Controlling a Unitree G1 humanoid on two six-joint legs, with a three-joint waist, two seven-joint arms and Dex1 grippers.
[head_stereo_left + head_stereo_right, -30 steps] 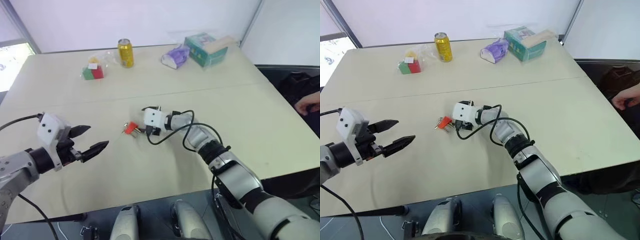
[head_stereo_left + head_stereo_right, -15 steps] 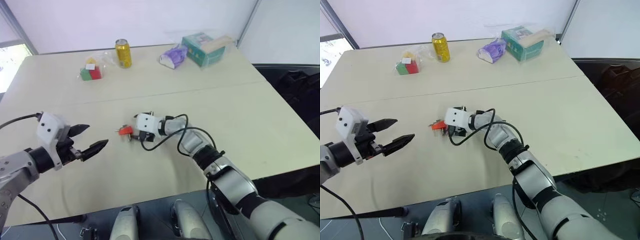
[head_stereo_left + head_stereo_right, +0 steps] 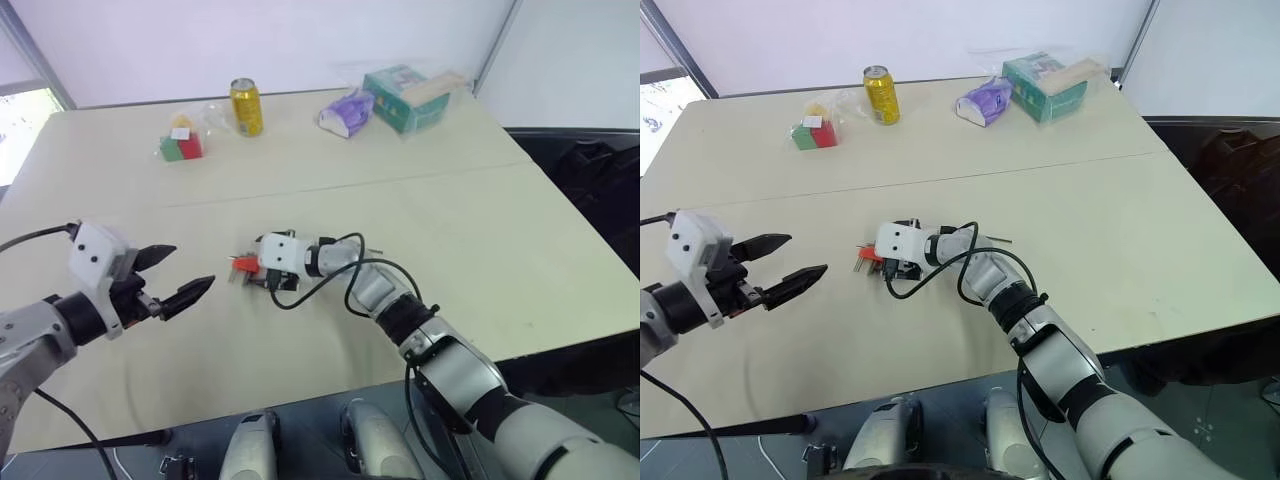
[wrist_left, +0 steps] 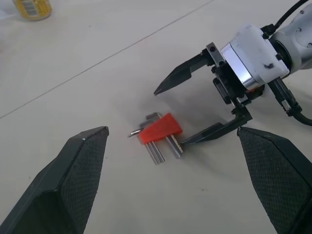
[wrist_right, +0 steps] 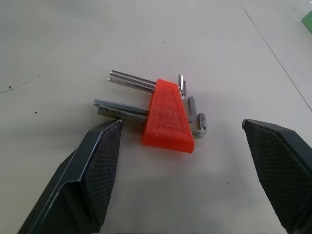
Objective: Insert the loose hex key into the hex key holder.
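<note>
**Item 1. Right gripper (image 4: 168, 117).** Jaws are spread wide and nothing is held. The fingers are set low over the table, one on each side of the hex key holder. One fingertip (image 4: 185, 142) is placed just beside the ends of the key shafts; whether it touches them cannot be told.

**Item 2. Hex key holder (image 5: 168, 117).** A red-orange wedge is laid flat on the table between the right gripper's fingers. Straight metal shafts stick out of one side and short bent ends out of the other.

**Item 3. Loose hex key (image 3: 998, 239).** A thin dark rod is laid flat on the table, just beyond the right forearm and well apart from the holder. It is not gripped.

**Item 4. Left gripper (image 3: 193, 266).** Jaws are wide apart and empty. It is held above the table, near the holder, with its fingers pointed toward it.

**Item 5. Table (image 3: 500, 230).** Pale top. Along the far edge are set red-and-green blocks (image 3: 181, 146), a yellow can (image 3: 245, 107), a purple packet (image 3: 342, 111) and a green box (image 3: 405, 97).
</note>
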